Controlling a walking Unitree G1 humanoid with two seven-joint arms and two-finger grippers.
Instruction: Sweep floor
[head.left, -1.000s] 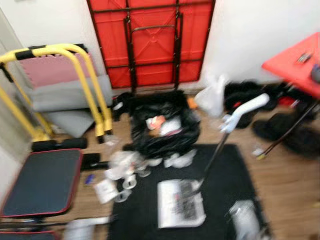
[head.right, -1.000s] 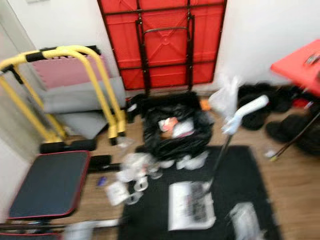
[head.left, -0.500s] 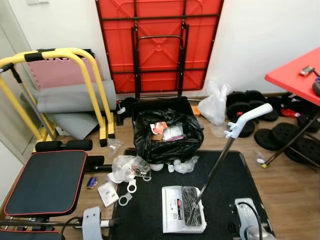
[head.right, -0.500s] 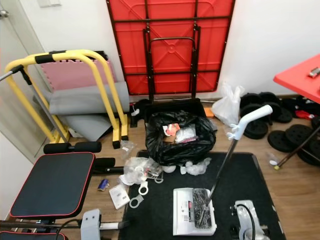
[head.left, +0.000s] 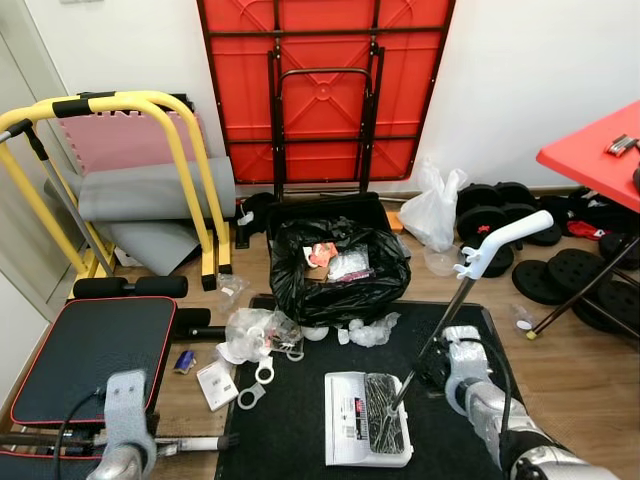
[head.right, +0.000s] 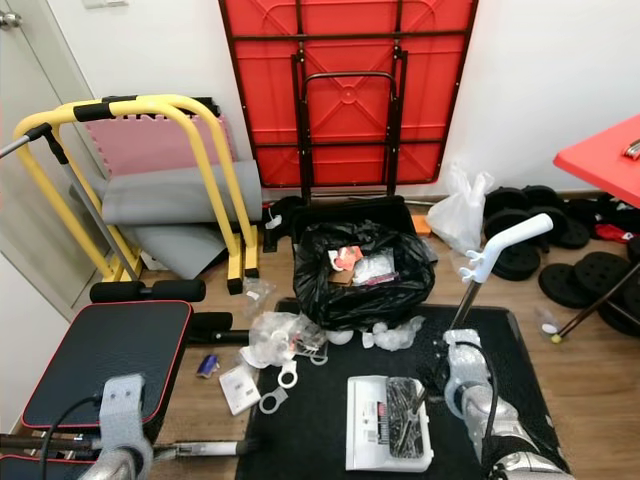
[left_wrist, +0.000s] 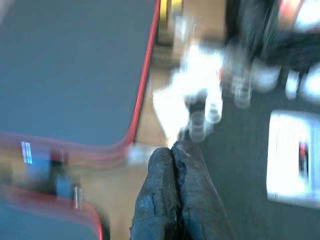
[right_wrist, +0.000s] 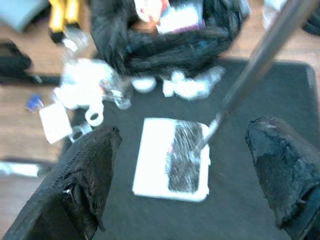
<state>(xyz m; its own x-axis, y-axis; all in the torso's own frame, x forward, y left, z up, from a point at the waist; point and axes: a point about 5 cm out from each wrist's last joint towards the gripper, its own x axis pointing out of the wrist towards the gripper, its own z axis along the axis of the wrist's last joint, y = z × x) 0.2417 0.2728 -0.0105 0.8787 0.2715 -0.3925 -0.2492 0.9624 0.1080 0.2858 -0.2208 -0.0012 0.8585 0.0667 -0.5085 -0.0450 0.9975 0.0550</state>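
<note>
- Left wrist view is smeared with blur: the white litter (left_wrist: 200, 95) by the bench pad (left_wrist: 70, 65) can't be made out piece by piece.
- Red table (head.left: 598, 150) cut off at the right edge, its top mostly out of sight.
- Contents of the black trash bag (head.left: 335, 270) too small to identify.
- Dustpan (right_wrist: 172, 157) soft and blurred in the right wrist view, its label unreadable.

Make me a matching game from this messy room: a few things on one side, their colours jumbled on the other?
Things:
1. folded table
2. bin bag
3. bars
4. dustpan

Colours:
A. yellow
B. white
C. red
D. black

Pairs: 1-C, 2-D, 3-A, 4-B
</note>
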